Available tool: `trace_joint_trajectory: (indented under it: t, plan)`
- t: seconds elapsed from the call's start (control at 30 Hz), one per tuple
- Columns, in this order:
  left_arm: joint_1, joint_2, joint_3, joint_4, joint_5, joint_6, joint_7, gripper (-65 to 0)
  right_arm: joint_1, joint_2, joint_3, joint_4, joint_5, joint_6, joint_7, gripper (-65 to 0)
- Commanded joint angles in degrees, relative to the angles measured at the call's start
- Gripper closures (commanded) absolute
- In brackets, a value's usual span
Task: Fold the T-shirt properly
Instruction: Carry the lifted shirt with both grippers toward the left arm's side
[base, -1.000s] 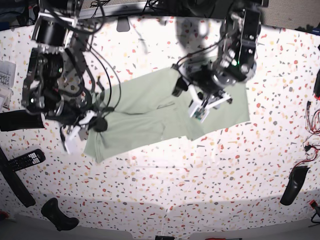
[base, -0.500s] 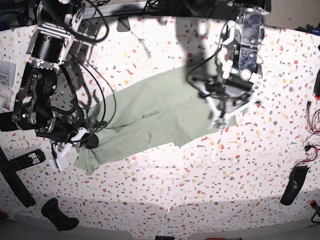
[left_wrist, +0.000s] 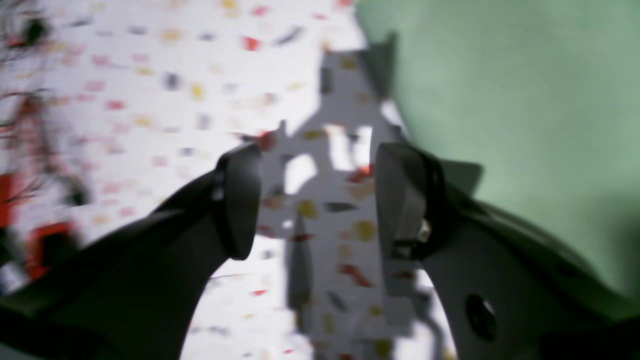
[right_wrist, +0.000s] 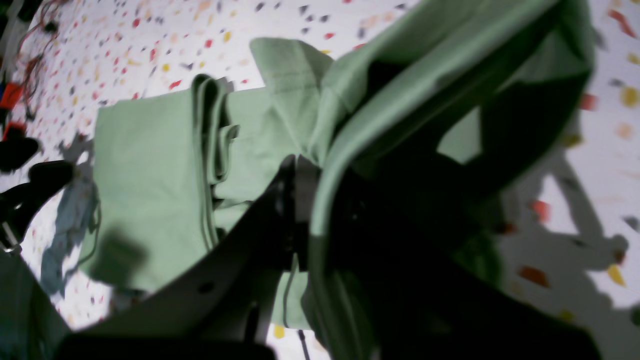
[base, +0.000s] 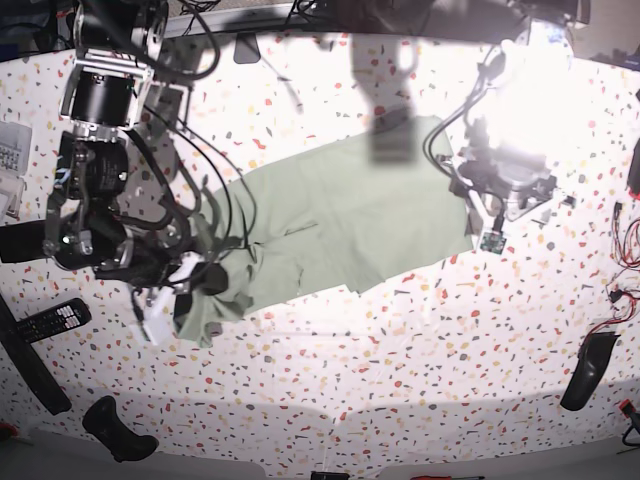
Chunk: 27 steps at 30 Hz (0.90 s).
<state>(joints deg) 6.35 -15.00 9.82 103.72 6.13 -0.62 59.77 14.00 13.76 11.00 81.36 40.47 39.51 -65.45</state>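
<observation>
The pale green T-shirt (base: 340, 215) lies slantwise across the speckled table, partly folded, with its lower left end bunched up. My right gripper (base: 205, 280) is shut on that bunched end. In the right wrist view, fabric drapes over the gripper (right_wrist: 300, 180), and folded layers of the T-shirt (right_wrist: 145, 165) lie flat behind it. My left gripper (base: 497, 215) hangs just past the shirt's right edge, washed out by glare. In the left wrist view this gripper (left_wrist: 317, 200) is open with only table between its fingers, and the T-shirt (left_wrist: 500, 100) lies to its right.
A remote control (base: 50, 320) and a long black bar (base: 30, 240) lie at the table's left edge. A black tool (base: 118, 430) lies at the front left and another (base: 585, 370) at the right. Red wires (base: 620, 290) trail along the right edge.
My left gripper has swung right, from over the shirt's middle to just beyond its right edge. My right gripper has moved down and slightly right, taking the bunched shirt end with it.
</observation>
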Motion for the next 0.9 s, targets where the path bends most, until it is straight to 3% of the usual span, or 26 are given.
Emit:
trace_joint_trajectory:
  t: [0.0,0.23,0.37,0.87]
  plan:
    - [-0.63,-0.46,-0.09,0.94,-0.39,0.22,-1.14,-33.1,1.57,0.33,-1.18,0.74,2.14,0.49,1.18,0.0]
    - [0.22,-0.28,-0.02,0.90,-1.73,-0.72,-1.55,-33.1,2.75,-1.73,-9.55,0.74,2.19,0.49,1.18,0.0]
    - [1.11,-0.26,-0.02,0.90,-2.84,-3.17,-3.15,-33.1,4.26,-4.85,-12.13,0.76,1.86,0.49,1.16,0.0]
    - [2.60,-0.28,-0.02,0.85,-3.21,-3.26,-4.24,-33.1,8.55,-15.67,-24.92,0.76,1.77,0.49,0.81,0.0]
